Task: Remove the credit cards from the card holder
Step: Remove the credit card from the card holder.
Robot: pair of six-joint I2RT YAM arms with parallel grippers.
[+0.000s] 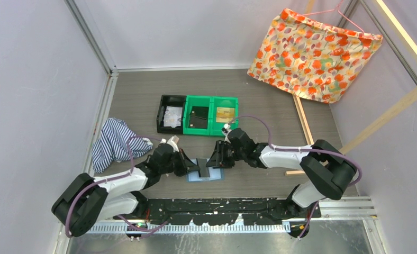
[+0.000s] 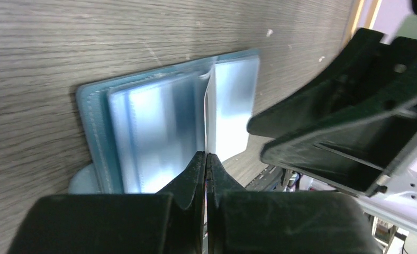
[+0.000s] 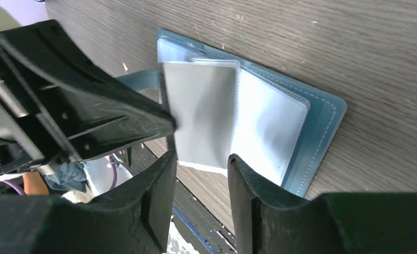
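Observation:
The teal-blue card holder (image 1: 212,178) lies open on the table between my two grippers, its pale clear sleeves (image 2: 148,132) fanned out. My left gripper (image 2: 206,156) is shut on the edge of one sleeve (image 3: 201,114), which stands lifted off the rest of the card holder (image 3: 315,124). My right gripper (image 3: 201,157) hangs open just in front of that lifted sleeve, with nothing between its fingers. In the top view both grippers, the left gripper (image 1: 193,164) and the right gripper (image 1: 218,159), meet over the holder. I cannot tell whether the sleeves hold credit cards.
Behind the holder stand a black bin (image 1: 171,100) with something whitish in it and two green bins (image 1: 210,116), one holding a dark flat thing, the other a yellowish one. A striped cloth (image 1: 111,143) lies at the left. A flowered cloth (image 1: 312,53) hangs at the back right.

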